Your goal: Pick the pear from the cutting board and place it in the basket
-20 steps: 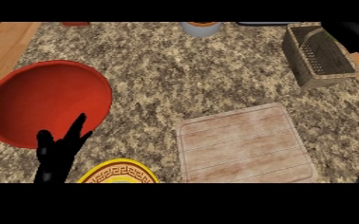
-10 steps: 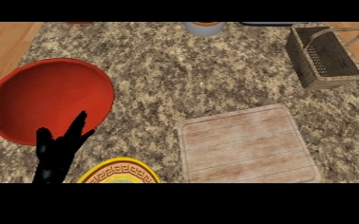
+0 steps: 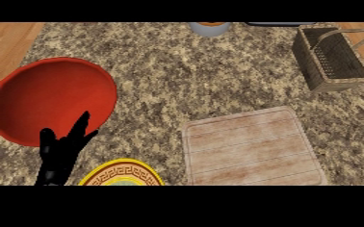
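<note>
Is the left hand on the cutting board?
No, the left hand rests at lower left by the red plate, apart from the cutting board.

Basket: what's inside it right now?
Inside the basket only its own woven mesh shows; no pear visible. Its right side runs past the view's edge, so that part cannot be checked. No pear shows on the cutting board either.

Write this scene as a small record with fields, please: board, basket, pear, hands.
cutting board: lower right, nothing on it
basket: upper right, partly cut by the edge
pear: not visible
left hand: lower left, open, fingers up, resting
right hand: not in view
other: red plate at left, yellow plate at bottom edge
</note>
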Robot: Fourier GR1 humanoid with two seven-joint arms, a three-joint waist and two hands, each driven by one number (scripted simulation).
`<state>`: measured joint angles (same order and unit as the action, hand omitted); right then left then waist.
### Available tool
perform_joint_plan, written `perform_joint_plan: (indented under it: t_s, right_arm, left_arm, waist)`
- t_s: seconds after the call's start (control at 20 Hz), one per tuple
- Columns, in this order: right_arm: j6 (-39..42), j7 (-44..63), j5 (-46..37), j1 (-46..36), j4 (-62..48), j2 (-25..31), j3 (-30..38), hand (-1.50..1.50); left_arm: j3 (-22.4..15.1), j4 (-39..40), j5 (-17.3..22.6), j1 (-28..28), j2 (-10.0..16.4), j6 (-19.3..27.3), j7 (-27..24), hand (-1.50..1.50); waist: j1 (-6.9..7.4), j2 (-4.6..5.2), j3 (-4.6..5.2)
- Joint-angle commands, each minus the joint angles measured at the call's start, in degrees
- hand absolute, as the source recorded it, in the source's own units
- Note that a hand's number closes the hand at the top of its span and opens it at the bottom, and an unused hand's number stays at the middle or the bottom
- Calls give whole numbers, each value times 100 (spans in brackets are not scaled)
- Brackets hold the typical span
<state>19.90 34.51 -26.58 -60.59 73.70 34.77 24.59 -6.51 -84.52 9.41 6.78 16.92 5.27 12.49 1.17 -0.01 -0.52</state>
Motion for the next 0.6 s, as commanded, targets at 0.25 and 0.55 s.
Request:
perform_joint_plan:
  t_s: [0.25,0.55]
  right_arm:
    - [-801,-702,256,-299,-1658,-114,476,150]
    - [-867,-1659,342,85,-2388,179,572,150]
  left_arm:
    - [215,257,148,78,102,-203,246,0]
    - [51,463,-162,-137,-161,20,324,0]
  waist:
    - [30,43,51]
    - [-27,45,50]
